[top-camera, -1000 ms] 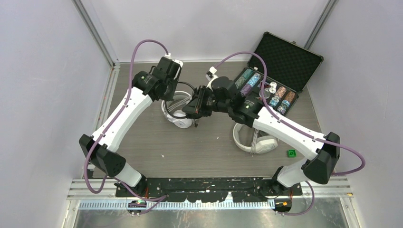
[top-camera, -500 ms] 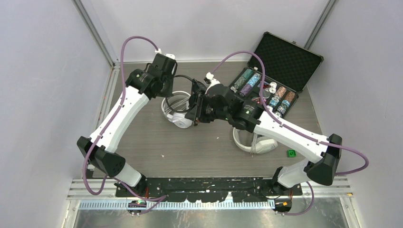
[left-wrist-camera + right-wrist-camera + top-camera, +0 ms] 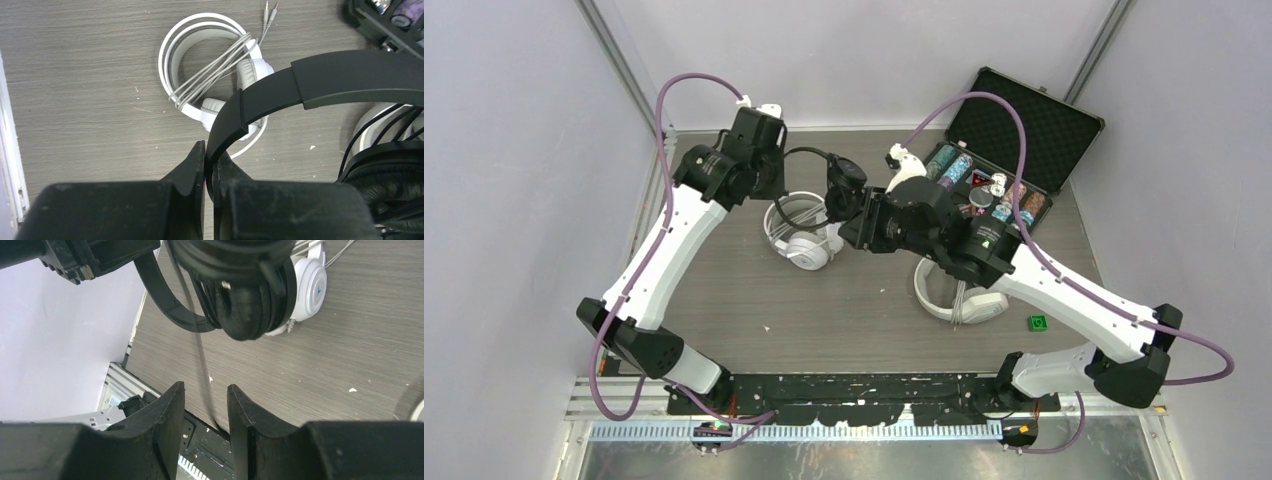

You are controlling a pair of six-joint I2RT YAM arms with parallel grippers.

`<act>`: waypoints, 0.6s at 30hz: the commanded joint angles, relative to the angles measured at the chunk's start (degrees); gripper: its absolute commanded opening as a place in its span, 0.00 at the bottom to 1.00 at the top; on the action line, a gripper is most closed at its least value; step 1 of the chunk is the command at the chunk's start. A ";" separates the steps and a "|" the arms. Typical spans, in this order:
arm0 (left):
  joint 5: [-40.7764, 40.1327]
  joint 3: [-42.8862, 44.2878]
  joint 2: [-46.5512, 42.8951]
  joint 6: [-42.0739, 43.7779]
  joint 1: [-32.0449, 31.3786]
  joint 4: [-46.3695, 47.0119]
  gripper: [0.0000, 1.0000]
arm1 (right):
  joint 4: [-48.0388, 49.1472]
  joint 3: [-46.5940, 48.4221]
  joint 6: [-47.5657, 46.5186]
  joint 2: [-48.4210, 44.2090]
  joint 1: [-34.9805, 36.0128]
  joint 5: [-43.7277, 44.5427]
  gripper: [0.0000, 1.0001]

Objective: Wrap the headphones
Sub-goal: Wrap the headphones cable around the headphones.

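My left gripper (image 3: 210,160) is shut on the headband (image 3: 325,80) of the black headphones (image 3: 839,185) and holds them above the table. Their padded cups (image 3: 245,295) hang just ahead of my right gripper (image 3: 206,395). That gripper is open, and the thin black cable (image 3: 202,365) runs loose through the gap between its fingers. Below, white headphones (image 3: 215,65) lie on the table with their cable bundled across the band, white headphones (image 3: 799,235) in the top view too. A second white pair (image 3: 954,295) lies under the right arm.
An open black case (image 3: 1014,140) with coloured poker chips stands at the back right. A small green block (image 3: 1037,322) lies at the right front. Grey walls close in both sides, and a metal rail (image 3: 10,165) runs along the table's left edge.
My right gripper has opened, letting the cable go slack between its fingers, and has drawn back to the right. The left arm has risen a little with the black headphones.
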 commanded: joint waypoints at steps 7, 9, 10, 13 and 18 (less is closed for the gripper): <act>5.35 2.52 -5.09 -9.07 0.51 7.44 0.00 | 13.32 -6.54 -7.38 -4.64 0.20 -1.79 0.15; 7.10 2.15 -5.77 -11.21 0.51 9.19 0.00 | 17.47 -9.44 -7.55 -5.03 0.27 -1.11 0.13; 7.66 2.18 -5.91 -12.10 0.51 9.69 0.00 | 18.52 -10.01 -7.74 -5.13 0.29 0.42 0.12; 6.58 2.84 -6.07 -12.98 0.51 9.70 0.00 | 19.09 -10.94 -8.20 -5.55 0.26 2.44 0.09; 2.06 3.47 -7.00 -12.81 0.51 9.27 0.00 | 18.79 -10.36 -9.02 -7.92 0.73 4.26 0.13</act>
